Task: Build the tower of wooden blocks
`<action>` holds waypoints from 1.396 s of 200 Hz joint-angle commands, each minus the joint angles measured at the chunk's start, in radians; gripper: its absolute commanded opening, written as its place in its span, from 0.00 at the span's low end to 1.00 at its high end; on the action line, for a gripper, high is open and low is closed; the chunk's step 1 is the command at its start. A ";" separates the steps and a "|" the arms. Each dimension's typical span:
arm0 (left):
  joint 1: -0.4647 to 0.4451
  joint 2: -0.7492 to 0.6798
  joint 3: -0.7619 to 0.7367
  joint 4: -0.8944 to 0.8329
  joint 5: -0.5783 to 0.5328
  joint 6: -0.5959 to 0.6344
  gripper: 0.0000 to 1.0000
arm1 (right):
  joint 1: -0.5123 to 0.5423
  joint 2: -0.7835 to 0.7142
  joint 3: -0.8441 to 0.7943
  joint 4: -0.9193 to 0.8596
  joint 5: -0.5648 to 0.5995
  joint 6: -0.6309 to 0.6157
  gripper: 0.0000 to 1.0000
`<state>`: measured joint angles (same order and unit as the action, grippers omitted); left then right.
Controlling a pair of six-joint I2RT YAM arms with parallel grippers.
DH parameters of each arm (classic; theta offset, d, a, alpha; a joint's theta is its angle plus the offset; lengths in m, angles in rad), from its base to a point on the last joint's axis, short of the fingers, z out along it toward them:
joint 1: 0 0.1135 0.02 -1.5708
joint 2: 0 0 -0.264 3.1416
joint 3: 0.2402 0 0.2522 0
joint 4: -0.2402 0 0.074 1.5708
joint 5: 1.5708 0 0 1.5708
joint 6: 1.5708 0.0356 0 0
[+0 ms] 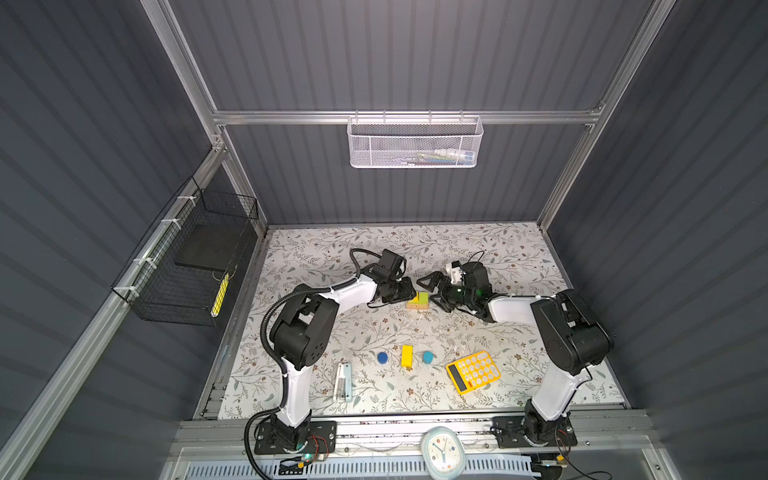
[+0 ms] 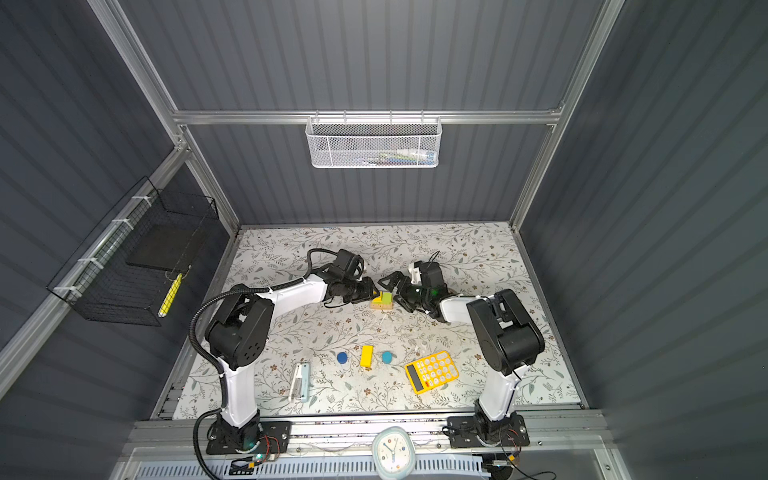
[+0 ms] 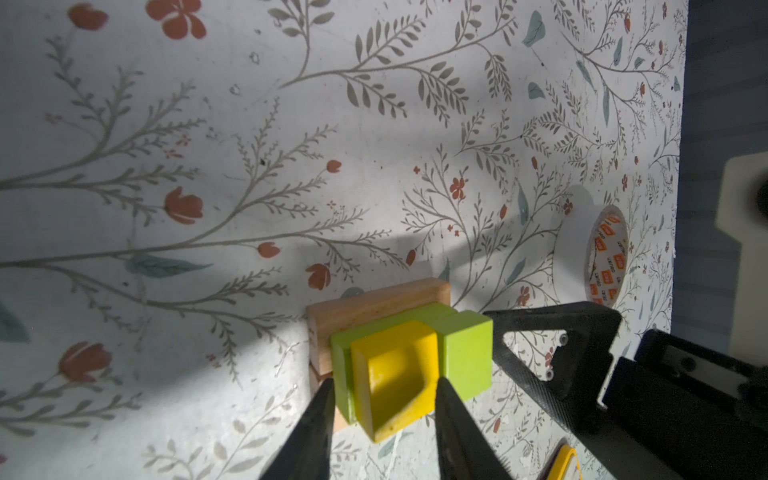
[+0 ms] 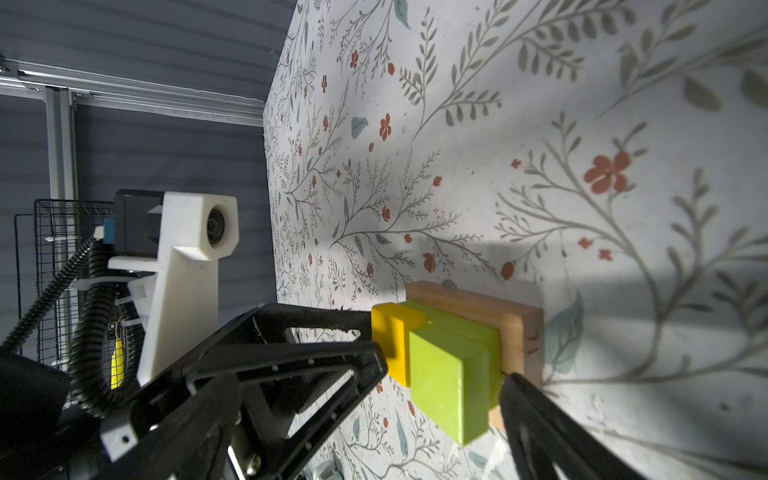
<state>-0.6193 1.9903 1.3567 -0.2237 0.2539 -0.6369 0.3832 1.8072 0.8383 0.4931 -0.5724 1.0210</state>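
Observation:
The wood block tower (image 1: 417, 300) (image 2: 382, 300) stands mid-table: tan bars (image 3: 374, 303) at the bottom, a lime-green bar (image 3: 399, 318) on them, a yellow cube (image 3: 395, 361) and a lime-green cube (image 3: 465, 353) side by side on top. My left gripper (image 3: 384, 384) (image 1: 409, 291) is shut on the yellow cube. My right gripper (image 4: 446, 376) (image 1: 432, 294) is open, a finger on each side of the green cube (image 4: 449, 386). A loose yellow bar (image 1: 407, 356) lies nearer the front between two blue cylinders (image 1: 382, 357) (image 1: 427, 356).
A yellow calculator (image 1: 473, 371) lies front right and a white stapler-like object (image 1: 342, 381) front left. A tape roll (image 3: 590, 249) stands on edge beyond the tower. A clock (image 1: 442, 453) sits on the front rail. Baskets hang on the back and left walls.

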 commanded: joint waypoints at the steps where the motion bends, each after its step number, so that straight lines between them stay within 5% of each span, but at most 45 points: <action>1: -0.005 -0.007 0.025 -0.025 -0.007 0.017 0.40 | 0.004 -0.031 0.021 0.009 0.008 -0.016 0.99; 279: -0.005 -0.024 0.016 -0.020 -0.011 0.019 0.42 | 0.017 0.002 0.038 0.026 -0.013 -0.002 0.99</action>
<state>-0.6193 1.9903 1.3567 -0.2237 0.2520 -0.6365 0.3923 1.7943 0.8551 0.5083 -0.5766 1.0210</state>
